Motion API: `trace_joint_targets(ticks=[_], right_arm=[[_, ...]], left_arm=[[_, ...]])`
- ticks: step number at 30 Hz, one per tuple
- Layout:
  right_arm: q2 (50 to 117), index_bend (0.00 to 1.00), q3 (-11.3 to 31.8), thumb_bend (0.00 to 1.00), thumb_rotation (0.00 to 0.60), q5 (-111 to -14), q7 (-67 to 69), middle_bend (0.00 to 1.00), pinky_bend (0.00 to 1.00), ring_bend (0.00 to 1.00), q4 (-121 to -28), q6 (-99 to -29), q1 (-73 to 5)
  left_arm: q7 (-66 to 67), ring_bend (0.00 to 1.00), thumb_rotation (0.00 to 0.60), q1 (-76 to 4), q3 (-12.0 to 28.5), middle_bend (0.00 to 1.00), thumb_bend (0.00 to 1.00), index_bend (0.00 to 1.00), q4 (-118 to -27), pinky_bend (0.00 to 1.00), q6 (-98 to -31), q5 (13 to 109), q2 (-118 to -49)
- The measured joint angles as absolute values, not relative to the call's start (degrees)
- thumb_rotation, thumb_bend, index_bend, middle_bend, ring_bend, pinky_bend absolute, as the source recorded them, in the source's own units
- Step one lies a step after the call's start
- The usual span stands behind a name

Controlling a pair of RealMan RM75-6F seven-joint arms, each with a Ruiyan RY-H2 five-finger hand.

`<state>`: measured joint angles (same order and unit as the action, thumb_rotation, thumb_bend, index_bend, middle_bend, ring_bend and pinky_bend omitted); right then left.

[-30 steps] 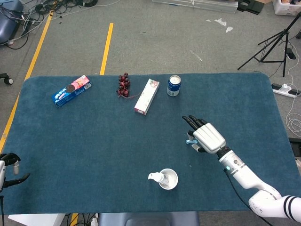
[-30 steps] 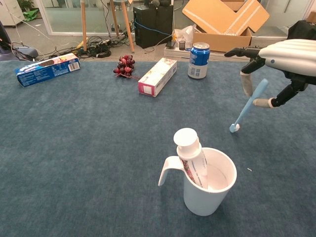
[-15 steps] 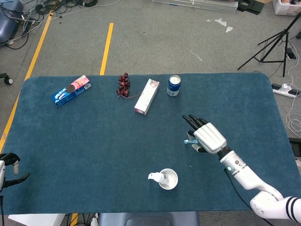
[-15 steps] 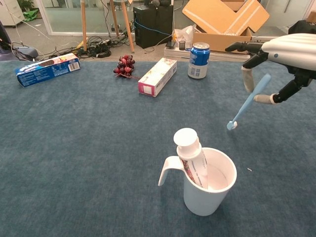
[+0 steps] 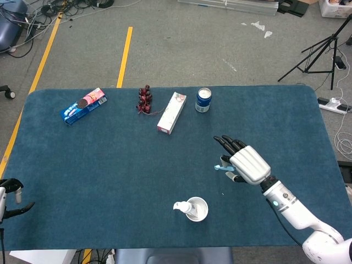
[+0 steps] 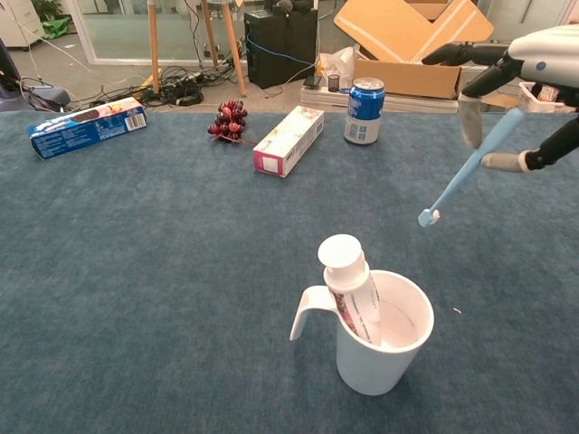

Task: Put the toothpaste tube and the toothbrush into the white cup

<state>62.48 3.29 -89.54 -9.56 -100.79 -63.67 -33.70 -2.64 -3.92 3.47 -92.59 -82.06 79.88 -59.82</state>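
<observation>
Toothbrush (image 6: 469,167): held tilted above the table by the right hand (image 6: 529,86), bristle end lowest, up and right of the cup.
Toothpaste tube (image 6: 351,285): stood cap-up inside the white cup (image 6: 380,348).
Left hand (image 5: 12,195): seen at the table's near-left edge; grip cannot be judged.

The table (image 6: 136,271) is covered in a matt blue cloth of short, felt-like nap. At its near edge a white cup (image 6: 380,348) of smooth, slightly glossy plastic is seen, with a glossy plastic toothpaste tube (image 6: 353,289) inside. Beyond the cup, a toothbrush (image 6: 466,172) of smooth pale-blue plastic is held by the right hand (image 6: 534,72), shelled in glossy white plastic. A shiny metal can (image 6: 364,110) and a printed cardboard box (image 6: 289,140) lie further beyond.
</observation>
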Motion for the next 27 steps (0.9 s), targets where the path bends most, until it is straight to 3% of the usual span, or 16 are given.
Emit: trace_joint_targets(ticks=[15,27], right_arm=[[50.8,0.57,0.5,0.24,0.6,-98.8,-4.4,0.03,0.24,0.0,-113.8,-67.6,-30.4],[45.4,0.57,-2.0,0.23,0.6,-107.1,2.3,0.03,0.24,0.0,-118.1,-69.4,-29.0]], left_arm=[[-2.0,0.36,0.6,-4.0,3.4,0.45,0.0,0.77,-92.7,0.4,-81.8,79.6,-60.0],[-1.4,0.36,0.6,-4.1,3.5,0.45,0.0,0.77,-92.8,0.4,-81.7,79.5,-60.1]])
